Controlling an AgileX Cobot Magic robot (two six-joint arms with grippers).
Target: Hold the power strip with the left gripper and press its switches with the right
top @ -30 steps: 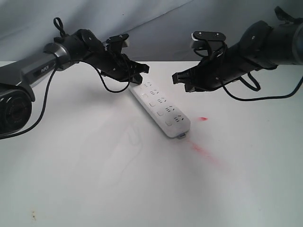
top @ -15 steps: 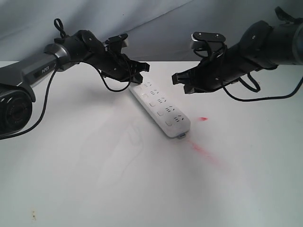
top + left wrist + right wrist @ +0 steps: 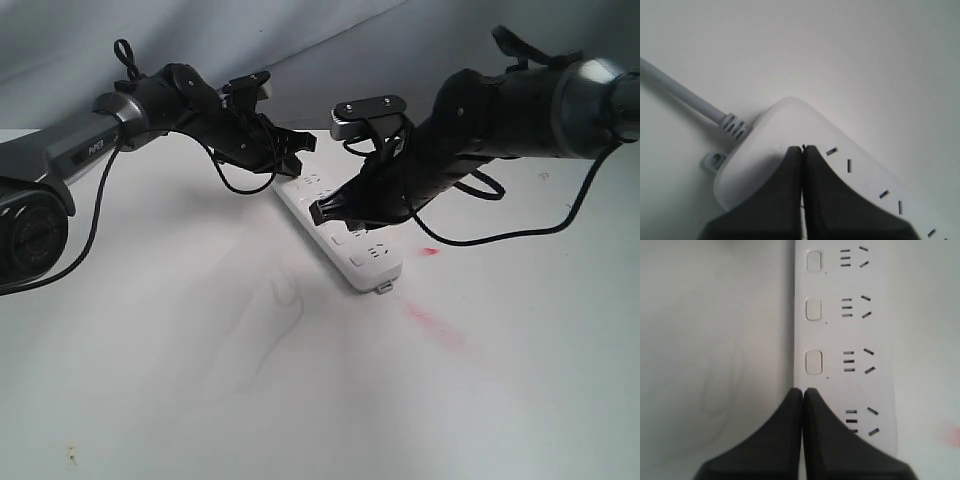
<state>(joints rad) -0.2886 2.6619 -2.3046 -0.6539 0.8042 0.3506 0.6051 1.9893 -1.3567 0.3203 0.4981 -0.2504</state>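
Note:
The white power strip (image 3: 372, 262) lies slantwise on the white table. My left gripper (image 3: 292, 158) is shut, its tips (image 3: 802, 148) resting on top of the strip's cord end (image 3: 790, 120), beside the grey cord (image 3: 685, 95) and small tab (image 3: 715, 160). My right gripper (image 3: 320, 212) is shut too and hangs low over the strip's middle. In the right wrist view its tips (image 3: 803, 391) sit at the strip's long edge (image 3: 850, 335), just short of the nearest of three visible switches (image 3: 813, 362). Its fingers hide whatever lies beneath them.
Red smears mark the table (image 3: 200, 380) beside the strip's near end (image 3: 429, 250) and further forward (image 3: 432, 320). A black cable (image 3: 500, 235) droops in a loop below the right arm. A grey cloth backdrop (image 3: 330, 40) rises behind.
The right arm has swung left and down, from hovering right of the strip to hanging over its middle. The left arm and the strip have stayed put.

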